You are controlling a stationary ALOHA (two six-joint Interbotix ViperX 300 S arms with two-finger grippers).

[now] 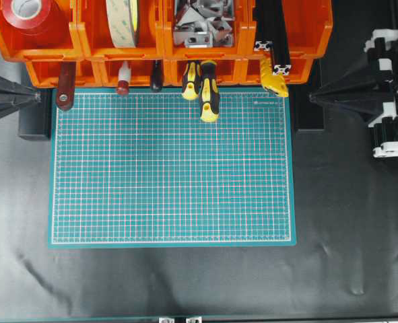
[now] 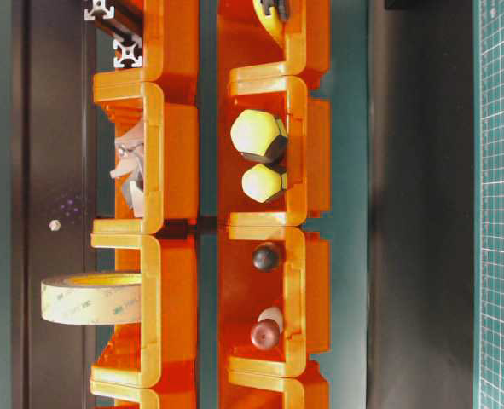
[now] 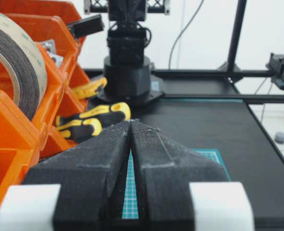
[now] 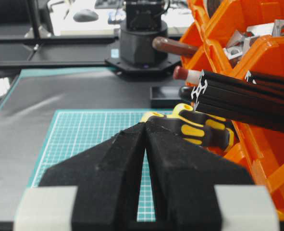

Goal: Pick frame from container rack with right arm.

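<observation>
Right gripper sat pressed together, well apart from frame in container rack; risk: approaching w/o spreading would shove frame or snag adjacent screwdrivers.

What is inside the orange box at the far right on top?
Long black metal bars lie in the top right bin of the orange rack, silvery ends poking out the front. Anything beneath them is hidden.

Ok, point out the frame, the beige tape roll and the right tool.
frame [image 4: 238,103], right wrist view, on its black side.
beige tape roll [image 2: 89,298], table-level view, on its outer band.
right tool [image 4: 145,126], right wrist view, where the tips meet.
</observation>
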